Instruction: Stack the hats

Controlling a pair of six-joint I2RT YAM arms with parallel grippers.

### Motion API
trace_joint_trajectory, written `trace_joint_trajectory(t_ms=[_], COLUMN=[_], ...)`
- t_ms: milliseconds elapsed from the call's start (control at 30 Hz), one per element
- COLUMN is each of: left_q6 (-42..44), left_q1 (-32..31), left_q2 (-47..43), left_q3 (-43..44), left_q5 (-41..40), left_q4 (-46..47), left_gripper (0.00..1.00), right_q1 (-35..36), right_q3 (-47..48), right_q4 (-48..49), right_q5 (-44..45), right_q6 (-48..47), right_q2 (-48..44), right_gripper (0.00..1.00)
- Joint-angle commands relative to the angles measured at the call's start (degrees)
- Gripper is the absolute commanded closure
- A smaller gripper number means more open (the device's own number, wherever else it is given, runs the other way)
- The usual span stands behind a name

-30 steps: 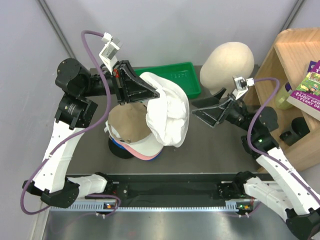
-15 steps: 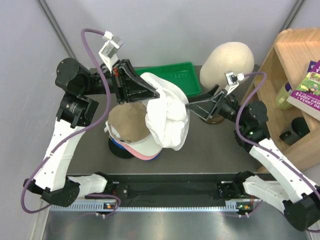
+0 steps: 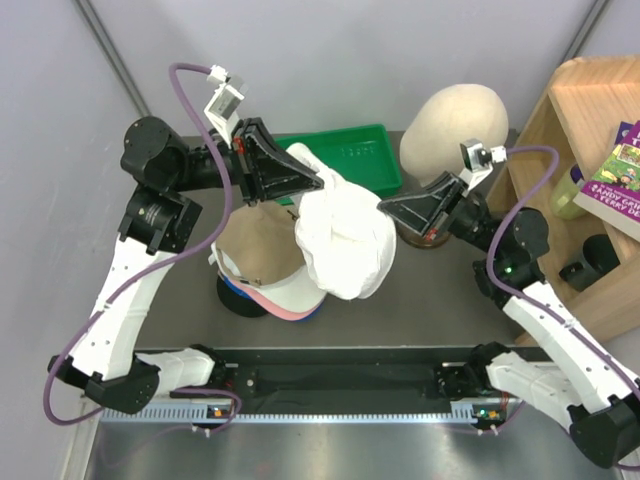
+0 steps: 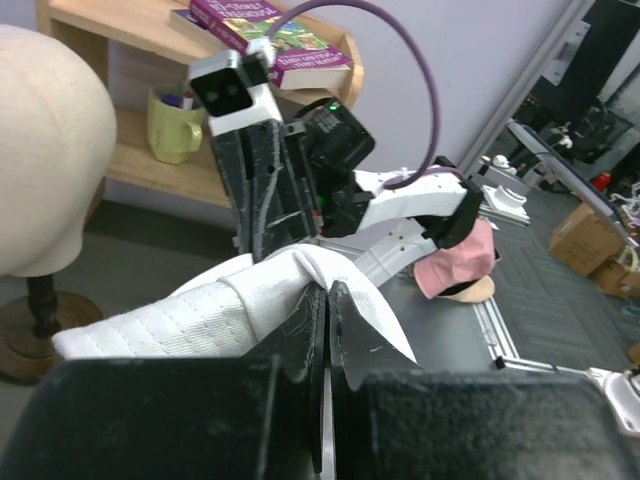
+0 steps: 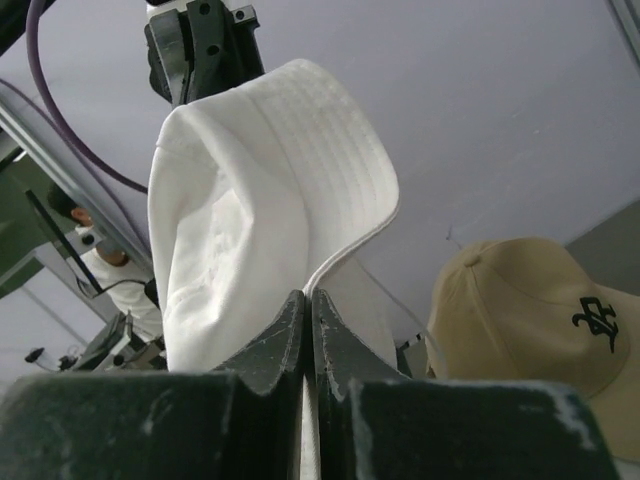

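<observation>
White hat, right gripper newly clamped on its edge

the left gripper has its jaws pressed together on a fold of the white hat, which stretches across to the right gripper facing it at the hat's far edge. behind stand a cream mannequin head at the left and a wooden shelf holding a yellow-green mug and a purple book. a pink hat lies to the right.
</observation>
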Motion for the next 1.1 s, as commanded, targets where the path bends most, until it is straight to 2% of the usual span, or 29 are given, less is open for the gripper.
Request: trace_joint_trajectory(t_ms=[0,133,233,267,400,600,700,833,867,900,967,1000,1067], left_q6=[5.6,6.9,2.2,1.2,0.7,-1.0,-2.1,-4.4,-4.8,-5.1,-4.4,-3.9,-1.4], left_q1=[0.2,0.3,0.2,0.1,-2.1,-3.3,-3.4,-3.4,-3.4,-3.4,-3.4,-3.3,-3.0], left_q2=[0.1,2.2,5.3,7.7,13.1,20.3,24.0,27.6,28.1,28.4,28.8,28.6,27.7], left_q3=[-0.7,-0.2,-2.0,-2.1,-0.6,5.6,9.2,11.5,12.0,13.0,13.7,13.8,13.6], left_q5=[-4.3,-10.2,-15.9,-17.7,-24.6,-28.4,-29.4,-29.9,-29.9,-29.9,-30.0,-30.3,-31.5], left_q4=[-1.3,-1.3,4.6,8.0,9.3,10.5,9.6,11.9,11.9,11.8,10.8,10.2,7.5], left_gripper=[1.0,1.0,1.0,1.0,1.0,1.0,1.0,1.0,0.93,0.67,0.44,0.27,0.19], right_q1=[0.4,0.4,0.3,0.3,-0.1,-3.1,-10.8,-16.9,-18.3,-21.5,-24.5,-27.2,-31.0], right_q3=[6.1,16.3,26.2,28.3,37.4,44.7,46.1,46.9,46.9,46.8,46.4,46.4,46.5], right_q4=[-6.9,-26.2,-40.2,-42.5,-52.8,-56.4,-56.4,-55.5,-54.6,-54.2,-52.4,-51.9,-51.1], right_q5=[4.4,14.7,23.6,25.5,35.5,43.1,40.9,39.4,37.0,34.7,31.8,30.7,27.8], right_q6=[-3.7,-15.3,-22.2,-23.7,-28.9,-31.6,-31.3,-32.0,-31.9,-31.2,-30.4,-29.6,-28.5], right_q2=[-4.4,-6.7,-5.3,-4.8,-0.9,4.7,7.2,10.0,10.6,11.6,12.5,13.5,14.6], right_gripper=[1.0,1.0,1.0,1.0,1.0,1.0,1.0,1.0,1.0,1.0,1.0,1.0,1.0])
